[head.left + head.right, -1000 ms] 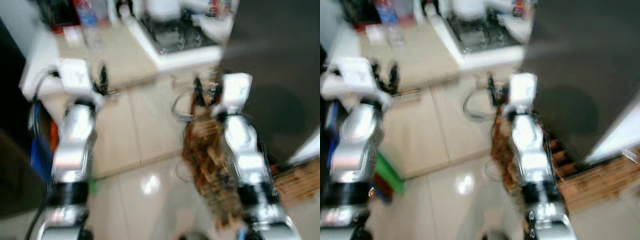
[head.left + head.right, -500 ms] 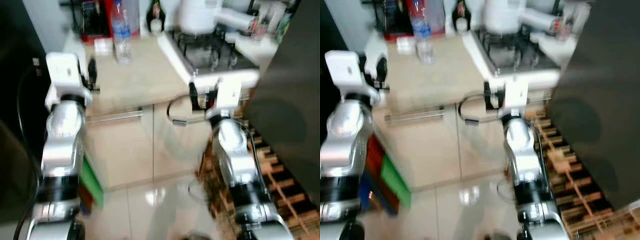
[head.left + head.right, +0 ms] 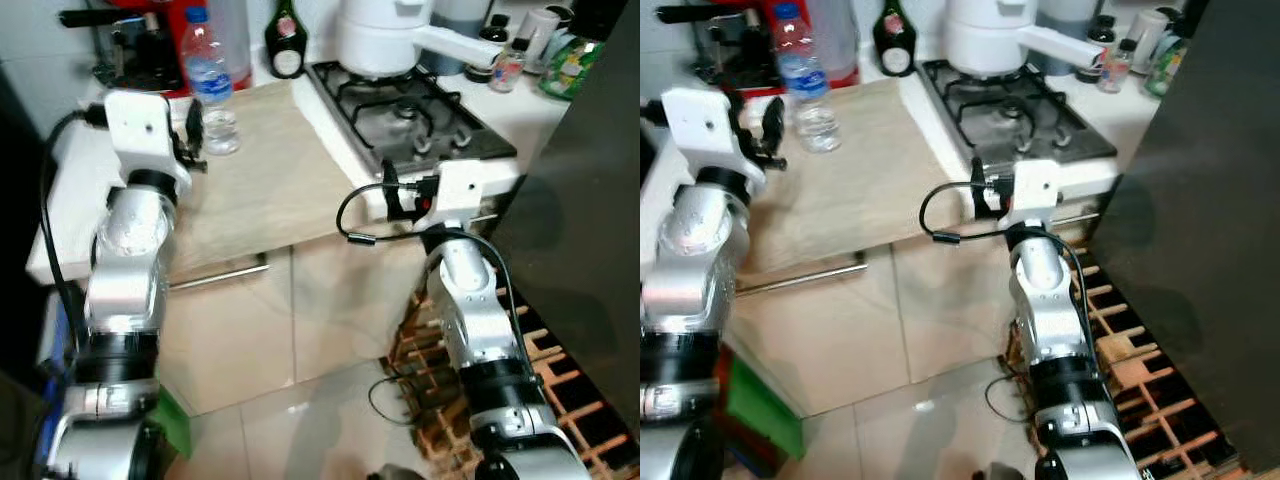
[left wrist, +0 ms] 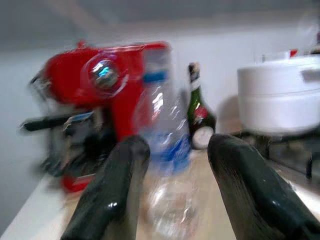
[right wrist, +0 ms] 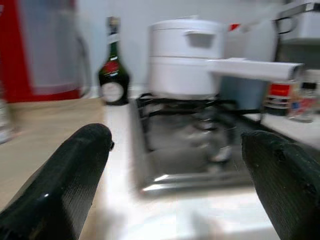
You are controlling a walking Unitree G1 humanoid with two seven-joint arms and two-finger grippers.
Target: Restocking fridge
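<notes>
I'm facing a kitchen desk of pale wood with a hob set in beside it; the dark slab at the edge past the hob looks like the fridge, its door closed.

From the eye views: a water bottle stands upright on the desk, in front of a red coffee machine, with a dark wine bottle between it and the white pot on the hob. My left tool hangs just beside the bottle, not touching. My right tool sits at the desk's front edge, below the hob. A wooden rack lies on the floor under the right arm.

Left wrist view: the fingers stand apart, the bottle framed between them but farther off, nothing clamped.

Right wrist view: fingers spread wide, empty, aimed at the hob and pot.

By my reading the restocking has barely begun: nothing is picked up, and the grasp, the carry and the door all remain.
</notes>
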